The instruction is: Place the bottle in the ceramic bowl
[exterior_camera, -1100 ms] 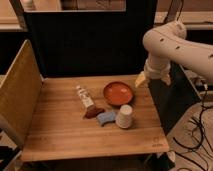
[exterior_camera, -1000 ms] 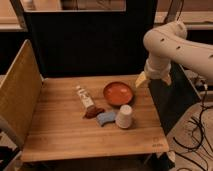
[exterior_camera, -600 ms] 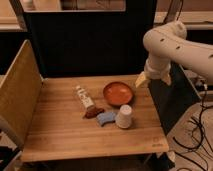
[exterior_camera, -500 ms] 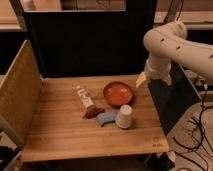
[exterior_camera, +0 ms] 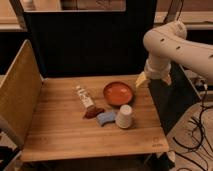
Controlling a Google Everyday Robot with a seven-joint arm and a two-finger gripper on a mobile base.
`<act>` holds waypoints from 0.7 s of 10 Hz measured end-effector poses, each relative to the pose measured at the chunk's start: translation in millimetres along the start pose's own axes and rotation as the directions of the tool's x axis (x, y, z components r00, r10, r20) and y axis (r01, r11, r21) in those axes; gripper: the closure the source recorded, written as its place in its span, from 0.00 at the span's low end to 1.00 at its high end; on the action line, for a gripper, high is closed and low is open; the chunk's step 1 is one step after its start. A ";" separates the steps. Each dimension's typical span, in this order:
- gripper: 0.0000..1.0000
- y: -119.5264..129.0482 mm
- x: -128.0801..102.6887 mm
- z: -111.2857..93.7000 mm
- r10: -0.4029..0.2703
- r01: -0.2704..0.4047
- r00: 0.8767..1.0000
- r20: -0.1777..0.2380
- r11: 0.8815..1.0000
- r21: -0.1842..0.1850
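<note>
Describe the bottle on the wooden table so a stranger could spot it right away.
On the wooden table, find the orange-red ceramic bowl towards the right edge, where the gripper hangs. Just left of it in the picture lies the bottle: slim, whitish, with dark print, on its side, unlike the squat white upside-down cup in front of the bowl.

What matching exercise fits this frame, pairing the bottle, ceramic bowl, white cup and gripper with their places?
Things:
1. bottle
2. ceramic bowl
3. white cup
4. gripper

Places:
A. upside down, near the front right of the table
B. raised at the table's right edge, just right of the bowl
C. lying on its side, left of the bowl
D. sitting empty between bottle and gripper

Pairs: 1-C, 2-D, 3-A, 4-B.
</note>
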 end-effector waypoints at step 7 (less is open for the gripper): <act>0.20 -0.3 -0.9 -0.3 -0.005 0.005 1.000 0.001 1.000 0.005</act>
